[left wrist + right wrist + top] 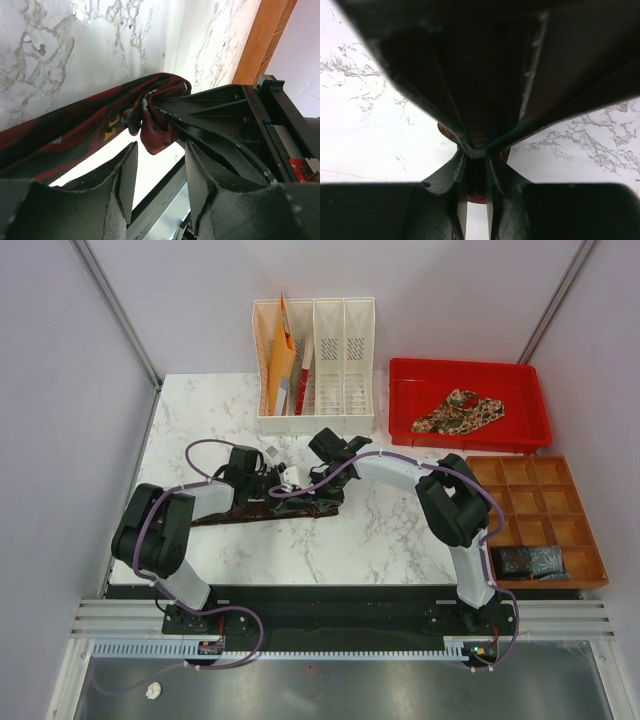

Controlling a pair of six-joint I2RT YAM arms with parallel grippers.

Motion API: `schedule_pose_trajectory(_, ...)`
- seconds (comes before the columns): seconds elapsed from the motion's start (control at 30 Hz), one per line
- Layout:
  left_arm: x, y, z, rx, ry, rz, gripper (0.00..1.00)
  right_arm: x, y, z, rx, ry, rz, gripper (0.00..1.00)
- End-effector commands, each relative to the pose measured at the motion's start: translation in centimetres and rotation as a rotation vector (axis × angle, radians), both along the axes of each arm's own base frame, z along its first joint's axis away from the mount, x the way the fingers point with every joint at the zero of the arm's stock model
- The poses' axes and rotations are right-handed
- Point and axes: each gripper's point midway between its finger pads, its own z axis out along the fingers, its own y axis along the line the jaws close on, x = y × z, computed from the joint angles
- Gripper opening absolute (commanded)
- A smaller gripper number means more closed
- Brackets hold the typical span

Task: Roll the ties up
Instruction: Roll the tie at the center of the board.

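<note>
A dark maroon tie (300, 508) lies across the marble table's middle, one end bunched into a loose fold (155, 132). My right gripper (305, 485) reaches in from the right and is shut on that fold; red cloth (478, 194) shows between its narrow jaws (476, 162). My left gripper (272, 490) is open and empty just short of the fold, its fingers either side of the hanging tie end (161, 147). A tan-and-brown paisley tie (458, 412) lies crumpled in the red tray (400, 390).
A white file rack (330, 360) with orange folders (280, 360) stands at the back, close behind the grippers. A wooden compartment box (540, 505) at the right holds dark rolled cloth (530, 562) in its near cells.
</note>
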Motion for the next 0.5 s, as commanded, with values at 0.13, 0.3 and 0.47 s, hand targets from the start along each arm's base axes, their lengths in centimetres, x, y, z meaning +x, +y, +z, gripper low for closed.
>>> schedule_pose_trajectory(0.13, 0.7, -1.6, 0.7, -0.036, -0.061, -0.027, 0.48, -1.6, -1.9, -3.6, -0.122, 0.113, -0.012, 0.23)
schedule_pose_trajectory(0.3, 0.2, -1.6, -0.5, -0.010, -0.027, -0.030, 0.47, -1.5, -1.9, -3.6, -0.125, 0.120, -0.017, 0.23)
schedule_pose_trajectory(0.47, 0.4, -1.9, -1.3, 0.017, -0.020, -0.047, 0.40, -1.3, -2.0, -3.6, -0.128, 0.124, -0.023, 0.24)
